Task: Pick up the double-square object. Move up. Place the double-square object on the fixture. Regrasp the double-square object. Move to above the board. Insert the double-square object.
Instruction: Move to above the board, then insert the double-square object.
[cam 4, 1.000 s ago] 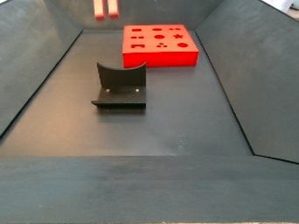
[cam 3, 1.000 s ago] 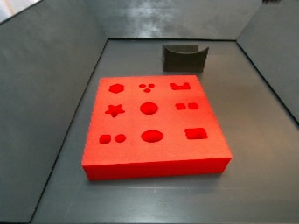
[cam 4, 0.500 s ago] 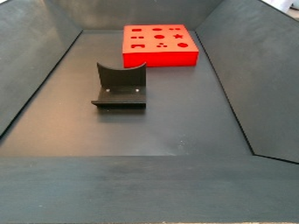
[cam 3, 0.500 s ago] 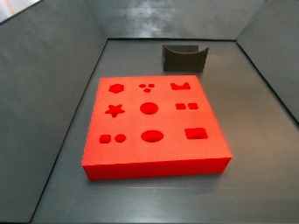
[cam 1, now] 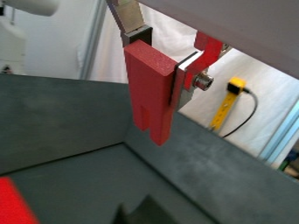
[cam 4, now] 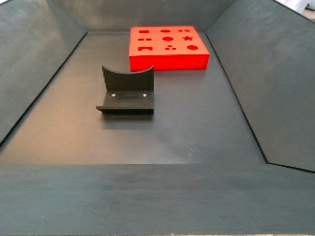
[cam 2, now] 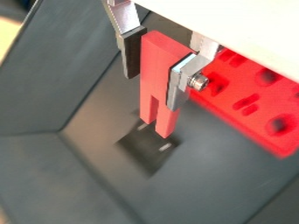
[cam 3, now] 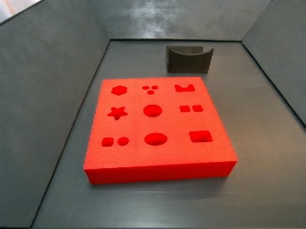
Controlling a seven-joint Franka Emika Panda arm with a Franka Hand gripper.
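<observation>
While the gripper (cam 2: 156, 72) is out of frame in both side views, both wrist views show it high above the floor, its silver fingers (cam 1: 187, 72) clamped on the red block (cam 1: 152, 92), which hangs lengthwise down between them with its lower end free; a groove along the lower face of the block shows its two-square section. Judging by this, the pick-up is done and the lift is under way or just finished; the step ahead looks to be setting the block on the dark holder.

In a wrist view the holder (cam 2: 152, 149) lies on the floor right under the block's lower tip, well below it, and the red board (cam 2: 254, 96) sits at about 3 o'clock from the block in that picture. In a side view the holder (cam 4: 125, 90) stands near mid-floor with the board (cam 4: 169, 46) beyond it at roughly 1 o'clock; in a side view from the opposite end the holder (cam 3: 189, 59) is at 12 o'clock from the board (cam 3: 156, 125).

The holder's cradle is empty; nothing rests between its raised sides. Every cutout in the board is open too, the twin-square slot (cam 3: 191, 109) included.

The next move likely calls for a straight descent, keeping the block upright and centred over the cradle, then letting go only once it is seated.
</observation>
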